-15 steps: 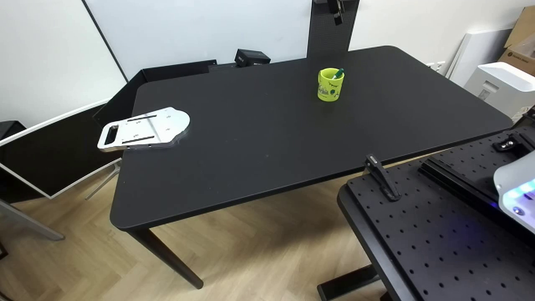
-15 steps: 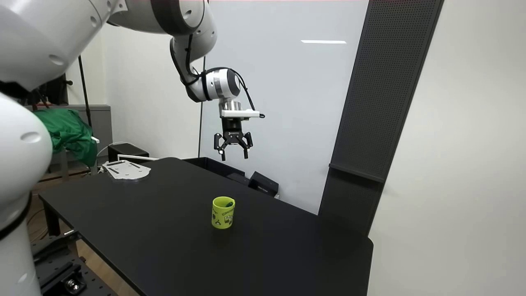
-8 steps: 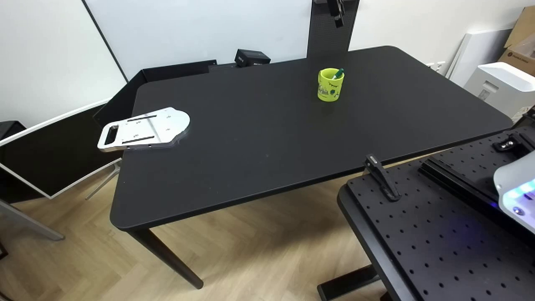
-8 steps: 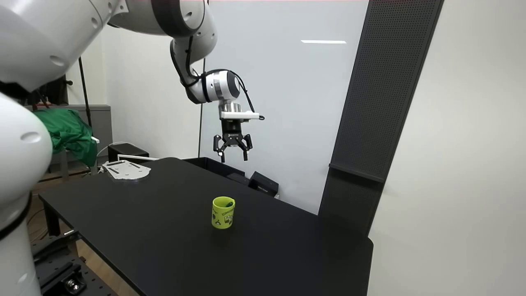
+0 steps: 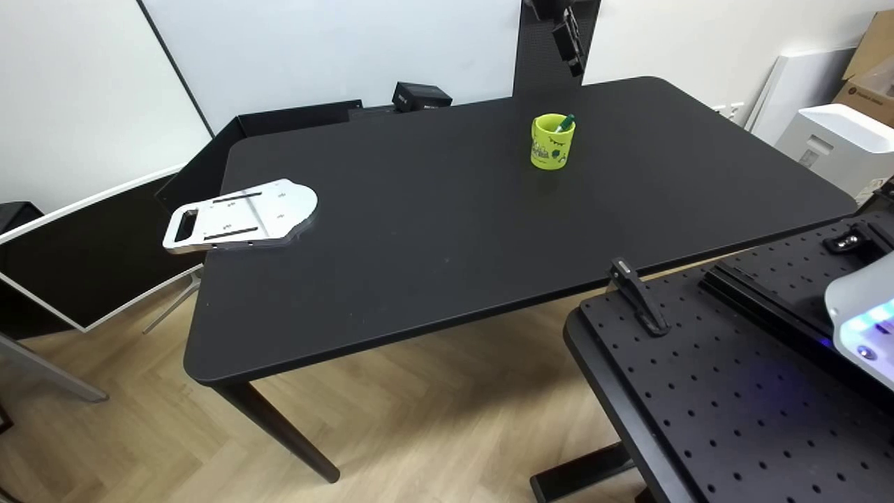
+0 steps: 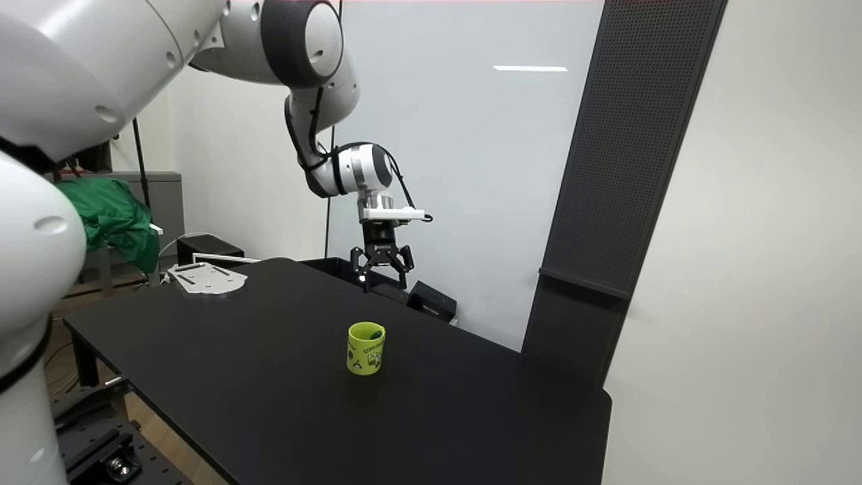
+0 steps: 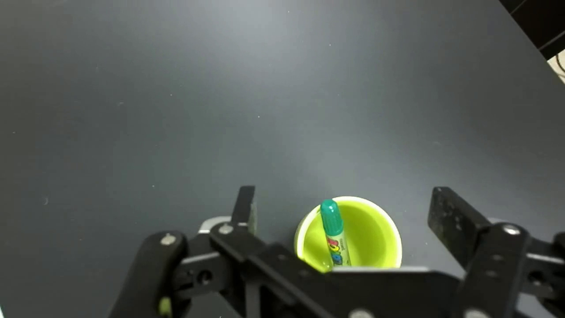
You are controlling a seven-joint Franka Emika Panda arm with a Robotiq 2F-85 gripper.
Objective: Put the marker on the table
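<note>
The marker (image 5: 566, 123) stands tilted in the yellow-green cup (image 5: 549, 151), its teal cap above the rim. In the wrist view the marker (image 7: 332, 218) leans on the rim of the cup (image 7: 373, 234), and its lower end is hidden behind my gripper. Only a bit of the marker (image 6: 376, 334) shows in an exterior view. The cup stands on the black table (image 5: 391, 265). My gripper (image 7: 344, 205) is open and empty, its fingers (image 7: 244, 205) apart on either side of the cup in the wrist view. In an exterior view my gripper (image 6: 384, 281) hangs above the table.
A white tray (image 5: 258, 209) lies at the table's end, partly over the edge. A black box (image 5: 421, 96) sits behind the table's far edge. A black perforated board (image 5: 733, 405) stands beside the near edge. A dark perforated panel (image 6: 619, 168) is on the wall.
My gripper and arm have moved down, mostly in the last half second. The gripper stays open. The cup and marker have not moved.
</note>
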